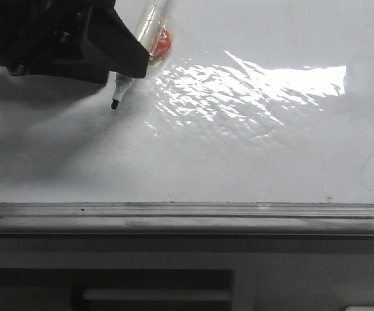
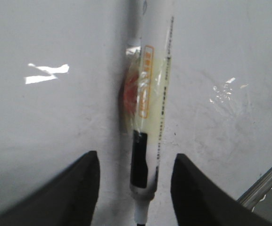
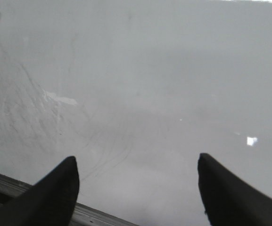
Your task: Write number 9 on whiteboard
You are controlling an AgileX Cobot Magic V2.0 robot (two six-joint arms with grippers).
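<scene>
Left wrist view: left gripper (image 2: 136, 197) fingers spread, marker (image 2: 147, 117) lying between.

- whiteboard (image 1: 251, 162) surface bare from centre out to 3 o'clock, only a glare patch (image 1: 251, 84) there, nothing raised
- left gripper (image 1: 118, 65) plus marker (image 1: 149, 29) block the 10–11 o'clock corner
- marker tip (image 1: 115, 103) sits at or just above the board, contact unclear
- metal edge rail (image 1: 187, 217) runs across 6 o'clock, a low lip
</scene>
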